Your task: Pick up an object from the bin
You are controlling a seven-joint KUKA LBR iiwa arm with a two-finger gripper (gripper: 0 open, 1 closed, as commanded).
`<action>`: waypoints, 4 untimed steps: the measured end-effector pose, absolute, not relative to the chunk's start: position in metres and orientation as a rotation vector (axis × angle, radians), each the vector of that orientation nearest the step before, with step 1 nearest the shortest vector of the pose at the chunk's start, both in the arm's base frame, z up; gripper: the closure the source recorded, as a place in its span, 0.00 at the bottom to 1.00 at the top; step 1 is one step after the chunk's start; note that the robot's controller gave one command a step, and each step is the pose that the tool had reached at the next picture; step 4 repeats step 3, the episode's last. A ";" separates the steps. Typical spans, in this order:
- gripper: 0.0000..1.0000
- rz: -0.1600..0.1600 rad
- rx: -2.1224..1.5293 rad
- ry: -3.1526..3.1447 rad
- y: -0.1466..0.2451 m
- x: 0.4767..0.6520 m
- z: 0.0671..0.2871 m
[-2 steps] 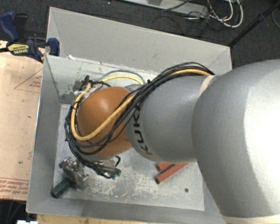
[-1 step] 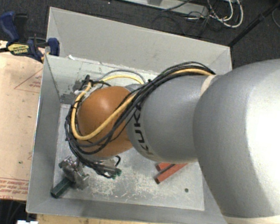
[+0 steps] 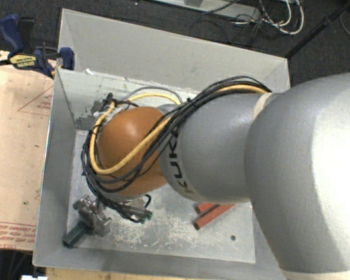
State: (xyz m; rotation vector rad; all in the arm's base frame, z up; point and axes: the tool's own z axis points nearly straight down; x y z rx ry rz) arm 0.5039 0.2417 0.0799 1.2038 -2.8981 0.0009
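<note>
My gripper (image 3: 93, 213) shows as a small metal part below the orange cover, low at the bin's front left. A dark green stubby thing (image 3: 75, 237) lies on the floor just in front of it, touching or nearly touching its tip. I cannot tell whether the gripper has hold of it. A flat red-orange piece (image 3: 213, 214) lies on the bin floor to the right, half hidden under the arm.
The arm with its orange cover and cables spans most of the bin from the right and hides the middle and back of the floor. The front-left corner walls stand close to the gripper.
</note>
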 end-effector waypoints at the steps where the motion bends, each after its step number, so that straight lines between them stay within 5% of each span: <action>1: 1.00 -0.002 1.203 -2.894 0.242 0.502 0.093; 3: 1.00 -0.003 1.205 -2.899 0.243 0.504 0.140; 4: 1.00 -0.003 1.205 -2.899 0.243 0.504 0.140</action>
